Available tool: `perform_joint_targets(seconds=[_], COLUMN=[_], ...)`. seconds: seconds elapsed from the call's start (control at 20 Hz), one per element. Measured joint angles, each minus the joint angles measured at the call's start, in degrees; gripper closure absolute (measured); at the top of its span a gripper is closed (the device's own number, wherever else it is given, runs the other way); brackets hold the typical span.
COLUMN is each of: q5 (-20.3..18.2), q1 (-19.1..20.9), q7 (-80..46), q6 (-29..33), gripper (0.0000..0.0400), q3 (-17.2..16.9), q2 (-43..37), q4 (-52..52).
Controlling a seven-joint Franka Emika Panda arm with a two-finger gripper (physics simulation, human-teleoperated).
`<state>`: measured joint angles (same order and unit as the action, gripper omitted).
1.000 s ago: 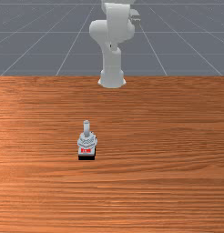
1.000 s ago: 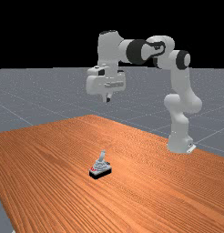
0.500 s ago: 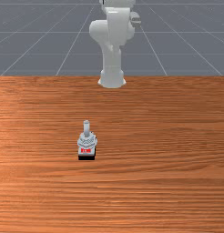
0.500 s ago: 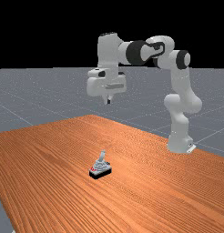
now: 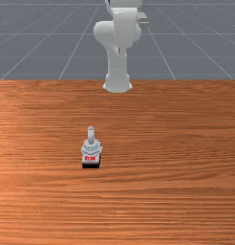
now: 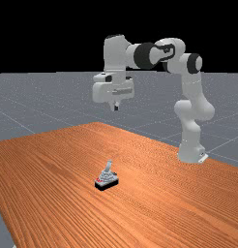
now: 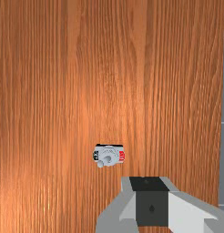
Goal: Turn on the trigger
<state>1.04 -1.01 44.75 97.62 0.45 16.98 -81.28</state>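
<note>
grey trigger (image 5: 91,149), black-based, lever (image 5: 90,134) raised, on table (image 5: 167,172)

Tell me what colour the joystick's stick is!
The stick is light grey; it shows best in the front view.

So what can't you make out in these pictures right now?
- Red marks on the joystick, front view: too small to read.
- Arm, front view: upper part cut off by the top edge.
- Table, far view: cut off by the bottom edge.
- Joystick's underside, far view: hidden by its own base.
</note>
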Motion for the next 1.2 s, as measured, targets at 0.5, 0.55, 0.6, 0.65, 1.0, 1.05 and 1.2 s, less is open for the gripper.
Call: perform_joint_targets(seconds=[0.5,0.55,0.6,0.65,1.0,1.05,1.2], q5=[0.0,0.0,0.0,0.0,0.1,0.2,0.0], q1=[0.0,0.0,0.0,0.0,-0.1,-0.1,-0.1], q7=[-0.5,-0.5,-0.5,-0.5,-0.6,-0.6,-0.4], q6=[0.8,0.7,1.0,0.9,0.2,0.2,0.3], gripper=[0.0400,0.0400,0.0400,0.0400,0.0400,0.0400,0.0400], q3=[-0.1,-0.1,-0.1,-0.1,0.0,0.0,0.0], q2=[-0.4,-0.4,-0.5,-0.5,-0.2,-0.2,-0.2], q4=[-0.8,-0.8,-1.0,-0.9,-0.2,-0.2,-0.4])
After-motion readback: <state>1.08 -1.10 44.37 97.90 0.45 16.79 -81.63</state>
